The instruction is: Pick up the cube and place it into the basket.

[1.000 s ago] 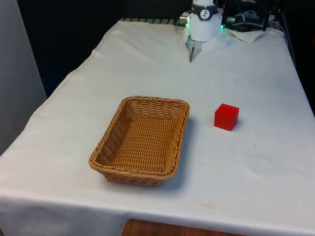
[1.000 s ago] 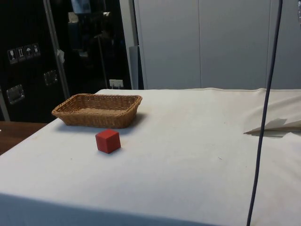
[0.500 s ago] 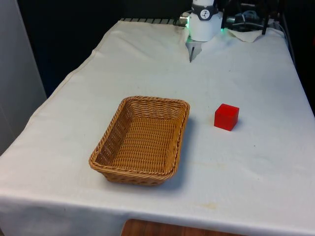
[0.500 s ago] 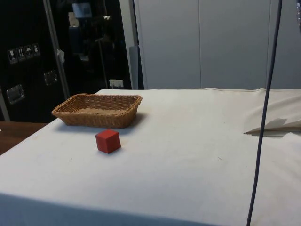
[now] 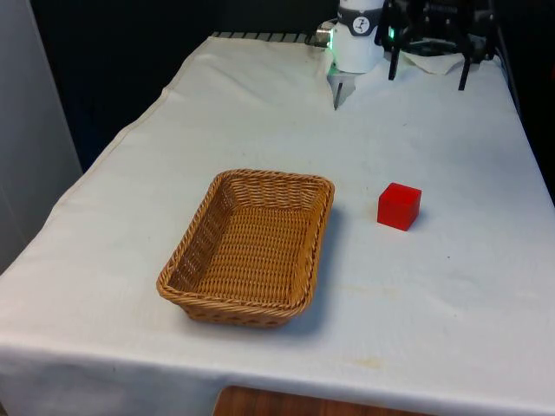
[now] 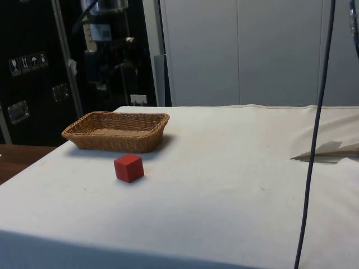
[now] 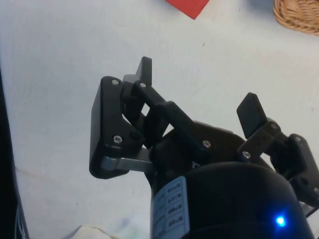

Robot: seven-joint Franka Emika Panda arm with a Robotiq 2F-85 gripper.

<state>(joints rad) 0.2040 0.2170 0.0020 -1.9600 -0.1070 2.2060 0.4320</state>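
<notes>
The small red cube [image 5: 399, 206] sat alone on the white-clothed tabletop [image 5: 434, 295], just off the front view's right of the shallow woven wicker basket [image 5: 249, 246] and not touching it; the side view showed the cube [image 6: 129, 167] nearer that camera than the basket [image 6: 116, 130]. The black two-finger pincer [image 5: 427, 62] hung at the far end of the tabletop, well apart from the cube, its fingers spread and holding nothing, as the wrist view confirmed [image 7: 197, 94]. The step in hand looked like the approach. To do it well, the arm should travel over the cube, square the fingers to two opposite flat faces, and descend straight so neither finger nudges the cube before closing. The lift should then clear the basket's rim.
</notes>
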